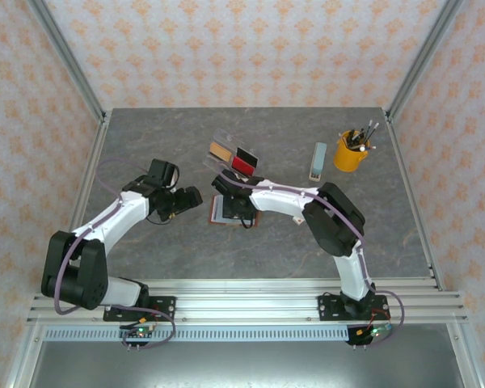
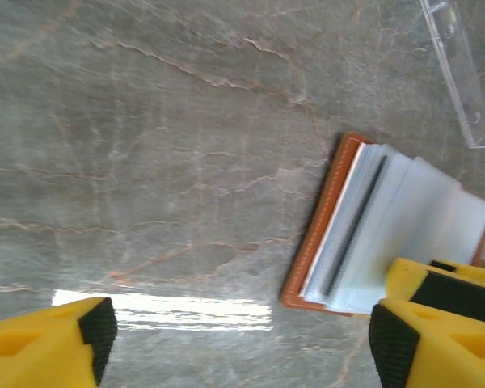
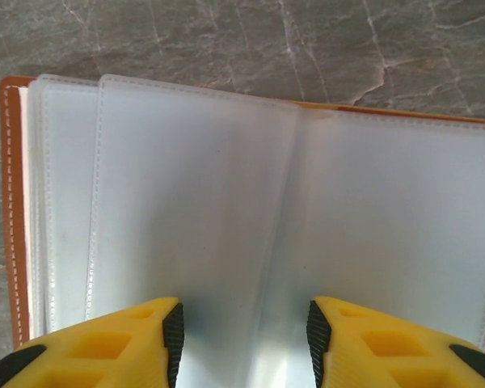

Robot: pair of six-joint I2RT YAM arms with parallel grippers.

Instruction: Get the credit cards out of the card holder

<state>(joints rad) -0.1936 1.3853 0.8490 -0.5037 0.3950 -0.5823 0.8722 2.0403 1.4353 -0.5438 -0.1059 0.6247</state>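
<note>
Top view: card holder [image 1: 221, 212] open mid-table, right gripper [image 1: 241, 212] over it; three credit cards [image 1: 242, 164] behind. Left wrist: left gripper [image 2: 234, 335] wide open, empty; no card in sleeve [image 2: 424, 214]. Right wrist: jaws apart, empty; better pinch card, not sleeve.

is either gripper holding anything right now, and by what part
Nothing is held. Left gripper open beside the card holder; right gripper open over it.

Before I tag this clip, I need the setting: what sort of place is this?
Probably a staged robot test cell, not a real room: aluminium posts frame patterned wall panels, and a left arm and right arm are bolted to a rail at the table edge.
</note>
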